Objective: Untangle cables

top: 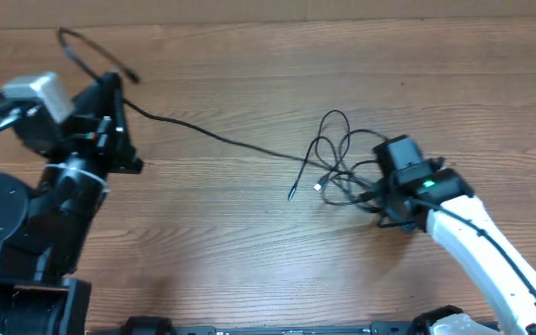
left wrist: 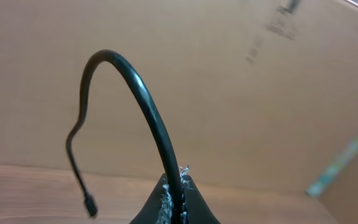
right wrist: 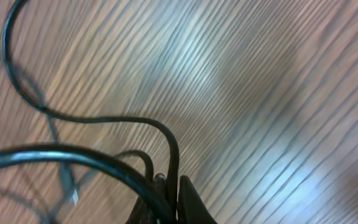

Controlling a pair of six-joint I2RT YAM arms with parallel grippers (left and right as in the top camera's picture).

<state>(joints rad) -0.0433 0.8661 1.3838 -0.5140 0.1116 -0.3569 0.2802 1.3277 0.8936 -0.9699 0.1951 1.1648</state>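
Overhead view: the cables (top: 338, 154) lie on the wooden table (top: 249, 270), right of centre, as a loose knot of thin black loops. One long cable (top: 212, 137) leaves the knot and crosses the table leftward and away, up to the left gripper (top: 116, 84).

Left gripper: closed on the long cable. The left wrist view shows the cord pinched between the fingertips (left wrist: 166, 198). A short free tail arches above them and hangs down to a small black plug (left wrist: 90, 205).

Right gripper (top: 377, 194): closed at the near right edge of the knot. The right wrist view shows at least one strand (right wrist: 173, 155) running down into the shut tips, with other loops passing just beside them. Which strand of the knot this is cannot be told.

Two loose plug ends (top: 292, 194) lie on the table at the left edge of the knot, apart from both grippers.

Handling assessment: the cords look light and limp but springy enough to hold a curve, as the arching tail shows. The jacket appears smooth, so a strand may slide through a light pinch. Loops are likely to drag along together and tighten if pulled hard. The plugs look small and could snag in a loop. The best hold is judged to be a single strand clear of the crossings, or just behind a plug.
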